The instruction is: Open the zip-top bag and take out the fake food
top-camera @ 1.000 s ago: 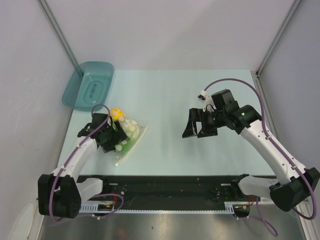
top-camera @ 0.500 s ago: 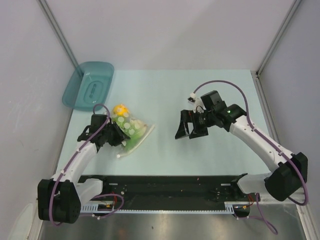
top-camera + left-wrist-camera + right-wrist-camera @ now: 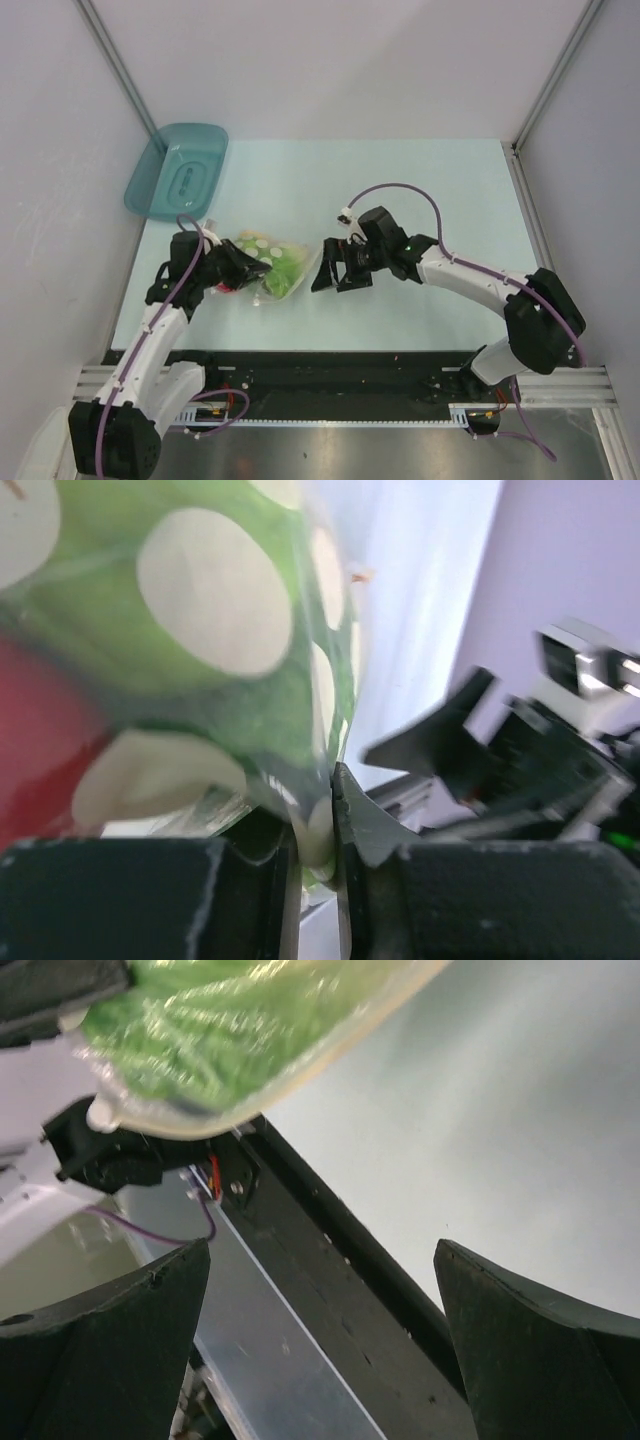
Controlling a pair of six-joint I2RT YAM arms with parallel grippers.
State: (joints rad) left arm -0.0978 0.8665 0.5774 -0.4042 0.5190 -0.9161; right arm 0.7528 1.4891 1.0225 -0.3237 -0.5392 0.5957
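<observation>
While left gripper pinches bag, right gripper spread beside it; food inside, bag seemingly unopened, nothing removed

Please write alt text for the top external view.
The left gripper grips one end of the dotted zip-top bag of fake food over a pale table; the open right gripper is close beside its other end. A teal tray sits far left.

The top camera looks down on the whole tabletop from the near side; both wrist cameras sit close, sharing the zip-top bag.
</observation>
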